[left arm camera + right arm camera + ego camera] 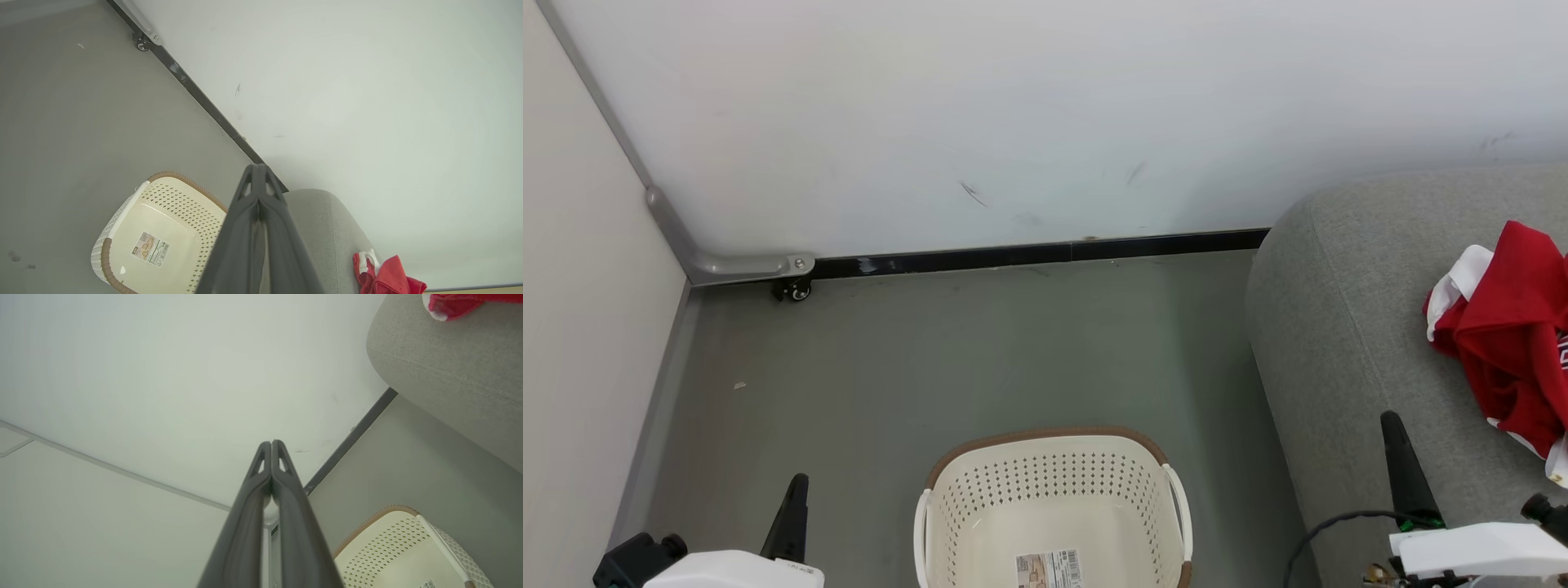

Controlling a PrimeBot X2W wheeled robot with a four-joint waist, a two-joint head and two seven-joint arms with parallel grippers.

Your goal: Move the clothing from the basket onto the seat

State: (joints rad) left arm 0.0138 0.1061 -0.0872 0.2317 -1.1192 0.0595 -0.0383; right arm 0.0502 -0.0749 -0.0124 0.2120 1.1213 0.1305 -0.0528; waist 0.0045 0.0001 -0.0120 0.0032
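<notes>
The red clothing with white trim lies bunched on the grey seat at the right; it also shows as the clothing and clothing on the seat and seat. The cream basket stands on the floor at bottom centre, with just a label sticker inside. It also shows as the basket and basket. My left gripper is shut and holds nothing, left of the basket. My right gripper is shut too, over the seat's front part. The fingers press together in both wrist views: left gripper, right gripper.
A white wall panel with a black base strip closes the back. A grey metal bracket with a small caster sits at the back left corner. Another pale wall runs along the left. Grey floor lies between.
</notes>
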